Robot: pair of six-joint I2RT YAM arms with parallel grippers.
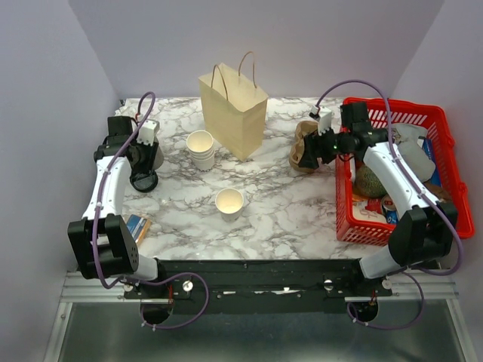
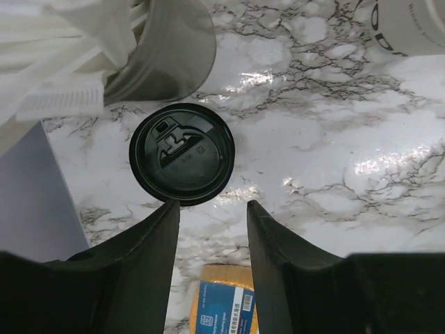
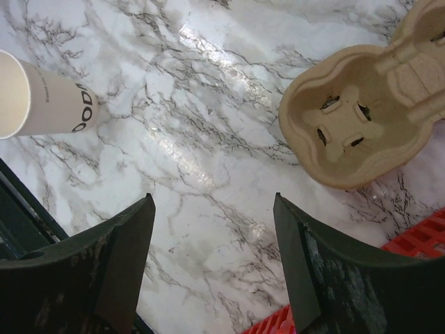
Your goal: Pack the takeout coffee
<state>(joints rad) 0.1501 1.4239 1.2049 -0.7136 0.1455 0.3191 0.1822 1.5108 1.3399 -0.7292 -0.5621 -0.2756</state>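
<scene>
Black lid lies flat on the bench just ahead of the left pincer, a little left of its half-parted, empty jaws; the lidless white cup stands well off to its right, roughly between both arms

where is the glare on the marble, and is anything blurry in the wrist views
Left wrist: glare patches on the marble table right of the sharp black lid. Right wrist: a glare streak at upper middle, cup carrier sharp. Top external: even light, faint shadows.
</scene>
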